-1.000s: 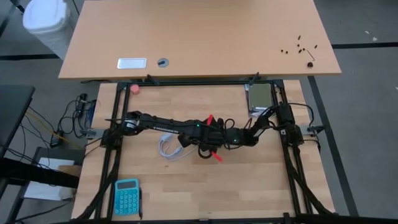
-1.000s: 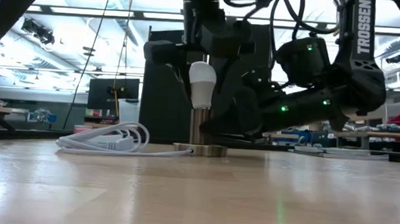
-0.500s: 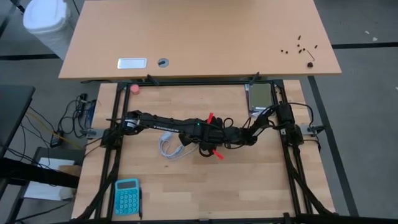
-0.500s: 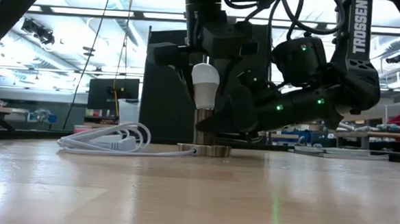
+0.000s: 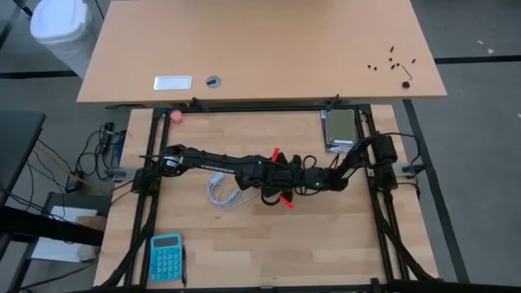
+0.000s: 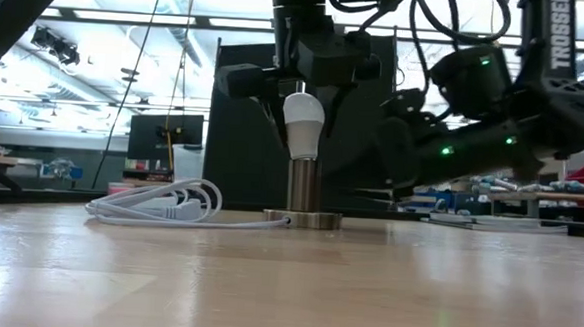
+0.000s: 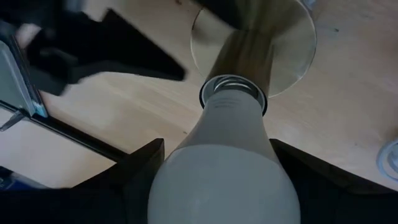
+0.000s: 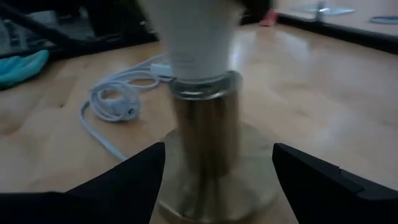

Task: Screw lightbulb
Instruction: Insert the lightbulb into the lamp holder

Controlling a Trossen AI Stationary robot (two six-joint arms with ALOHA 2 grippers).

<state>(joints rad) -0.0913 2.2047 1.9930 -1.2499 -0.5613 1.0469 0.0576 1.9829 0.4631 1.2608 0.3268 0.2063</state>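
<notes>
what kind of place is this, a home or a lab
Most likely a robotics lab or workshop, not a home. The wooden bench sits in a black frame carrying two arms, a monitor stands behind, and open ceiling trusses with strip lighting run overhead.

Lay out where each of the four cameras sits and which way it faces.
High: overhead, straight down; both arms meet mid-table.
Low: tabletop height, level; lightbulb stands in the socket, left hand above it.
Left wrist: down the bulb onto the socket; own fingers flank it.
Right wrist: sideways at the socket; right hand open.
All but high share bulb and socket.
</notes>
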